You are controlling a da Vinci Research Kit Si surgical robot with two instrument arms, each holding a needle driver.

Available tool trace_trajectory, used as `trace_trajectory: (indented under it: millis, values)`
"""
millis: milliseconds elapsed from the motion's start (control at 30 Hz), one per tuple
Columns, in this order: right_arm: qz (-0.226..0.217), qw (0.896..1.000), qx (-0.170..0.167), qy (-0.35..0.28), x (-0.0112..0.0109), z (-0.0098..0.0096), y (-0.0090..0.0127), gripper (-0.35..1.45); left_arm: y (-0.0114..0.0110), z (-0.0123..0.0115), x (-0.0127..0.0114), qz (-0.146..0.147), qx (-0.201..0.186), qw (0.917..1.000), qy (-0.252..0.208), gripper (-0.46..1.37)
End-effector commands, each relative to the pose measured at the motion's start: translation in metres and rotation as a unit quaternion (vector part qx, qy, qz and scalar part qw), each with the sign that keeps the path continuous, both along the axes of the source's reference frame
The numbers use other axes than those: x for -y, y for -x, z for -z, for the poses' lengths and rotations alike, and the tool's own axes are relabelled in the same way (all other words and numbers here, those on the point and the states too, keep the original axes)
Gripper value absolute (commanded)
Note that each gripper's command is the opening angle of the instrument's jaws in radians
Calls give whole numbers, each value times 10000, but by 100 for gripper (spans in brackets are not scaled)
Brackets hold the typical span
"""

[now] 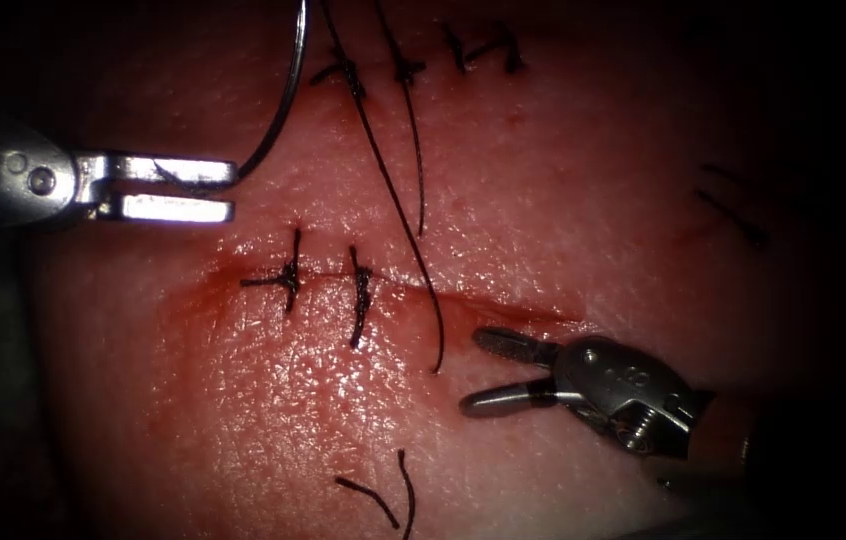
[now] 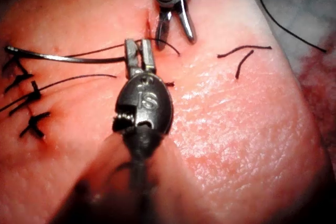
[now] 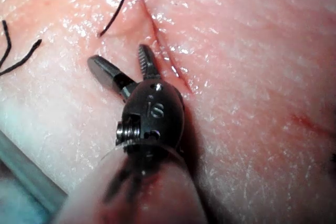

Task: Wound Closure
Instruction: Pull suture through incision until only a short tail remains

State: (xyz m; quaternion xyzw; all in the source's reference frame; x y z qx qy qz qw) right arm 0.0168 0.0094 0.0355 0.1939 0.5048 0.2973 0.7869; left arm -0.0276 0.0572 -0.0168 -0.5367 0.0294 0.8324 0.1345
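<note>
The cut [image 1: 503, 308] runs across the tissue [image 1: 563, 190], with two dark stitches [image 1: 291, 272] over its left part. My left tool [image 1: 233, 190] hovers above the cut's left end, shut on the curved needle [image 1: 292, 85] near one end. The needle arcs up and away, free of the tissue. In the left wrist view the needle [image 2: 63, 57] lies crosswise in the same tool [image 2: 137, 43]. My right tool [image 1: 473, 372] is open over the unstitched right part of the cut and holds nothing. A long thread [image 1: 395, 200] trails down to just left of it.
An older row of stitches [image 1: 408, 70] crosses the far tissue. Cut ends of thread [image 1: 373, 495] lie loose on the near tissue, and another [image 1: 738, 220] at the far right. Red fluid [image 1: 193, 300] stains the left end of the cut.
</note>
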Motion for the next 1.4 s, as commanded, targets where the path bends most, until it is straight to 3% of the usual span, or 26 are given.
trace_trajectory:
  millis: [33, 367, 700, 833, 867, 933, 967, 1000, 1167, 1400]
  values:
    - [23, 10000, -11, 22, -1, 2, 0, 102, 0, -4, 6, -35, -49, 10000, -30, -35]
    - [209, 9997, -136, 66, -2, 12, -5, 104, -6, -34, 46, 50, -223, 9996, -176, -35]
    - [170, 9997, -184, 74, -8, 10, -22, 94, -14, -38, 55, 123, -228, 9994, -250, -35]
    - [176, 9996, -186, 102, -9, 9, -26, 78, -17, -38, 56, 139, -247, 9993, -248, -35]
    - [160, 9997, -183, 73, -9, 9, -27, 65, -18, -38, 57, 146, -255, 9993, -243, -35]
    - [146, 9997, -184, 43, -10, 10, -28, 30, -18, -39, 58, 152, -244, 9992, -265, -35]
    - [143, 9997, -212, 12, -10, 10, -28, -24, -17, -40, 59, 169, -243, 9992, -280, -35]
    - [145, 9996, -218, -55, -11, 11, -28, -35, -17, -41, 60, 163, -237, 9992, -274, -35]
    - [110, 9993, -14, -349, -14, 19, -30, -35, -15, -50, 66, 164, -249, 9990, -340, -35]
    - [71, 9992, -3, -400, -17, 30, -31, -35, -15, -54, 67, 169, -221, 9989, -381, -35]
